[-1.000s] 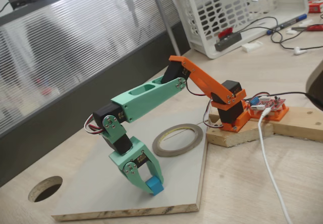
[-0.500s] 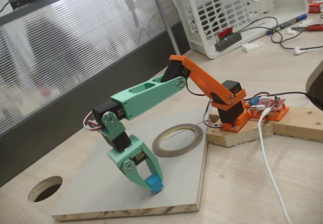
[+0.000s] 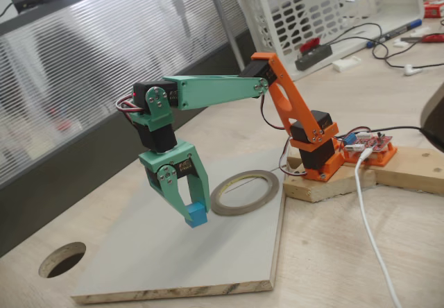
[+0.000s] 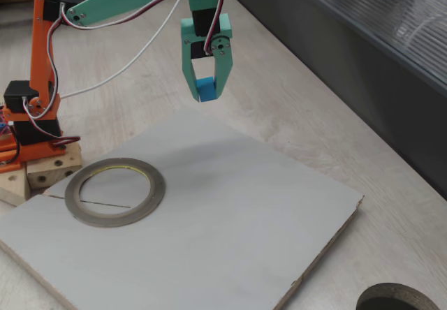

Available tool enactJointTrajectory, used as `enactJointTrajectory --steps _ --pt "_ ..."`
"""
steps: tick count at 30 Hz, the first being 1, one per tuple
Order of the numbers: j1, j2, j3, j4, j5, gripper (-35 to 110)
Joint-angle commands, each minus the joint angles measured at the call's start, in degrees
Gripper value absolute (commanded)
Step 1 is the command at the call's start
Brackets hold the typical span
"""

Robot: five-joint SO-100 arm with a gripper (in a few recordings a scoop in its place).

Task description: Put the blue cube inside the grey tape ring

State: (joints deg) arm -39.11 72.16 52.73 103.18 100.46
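A mint-green two-finger claw point(image 3: 195, 211) holds a small sky-blue matte cube point(image 3: 196, 215) pinched at its fingertips, lifted clear above the pale grey board point(image 3: 139, 252). The flat grey tape ring point(image 4: 115, 190) with its yellowish inner rim lies on the board near the edge closest to the orange arm base. To do this well, the claw should carry the cube level until it is centred over the ring's opening, lower close to the board, then open.
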Motion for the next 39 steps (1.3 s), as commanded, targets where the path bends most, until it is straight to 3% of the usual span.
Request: enactJointTrajectory --steps 1,17,27,35,39 --pt "2.4 3.6 0.1 -0.8 0.9 4" --pt "47.9 3.9 0.1 -0.2 0.6 4" --pt "49.1 4.3 3.3 -0.7 0.6 4" --pt "48.7 19.5 31.1 -1.1 1.1 4" --pt "48.8 23.4 43.1 -6.9 0.8 4"
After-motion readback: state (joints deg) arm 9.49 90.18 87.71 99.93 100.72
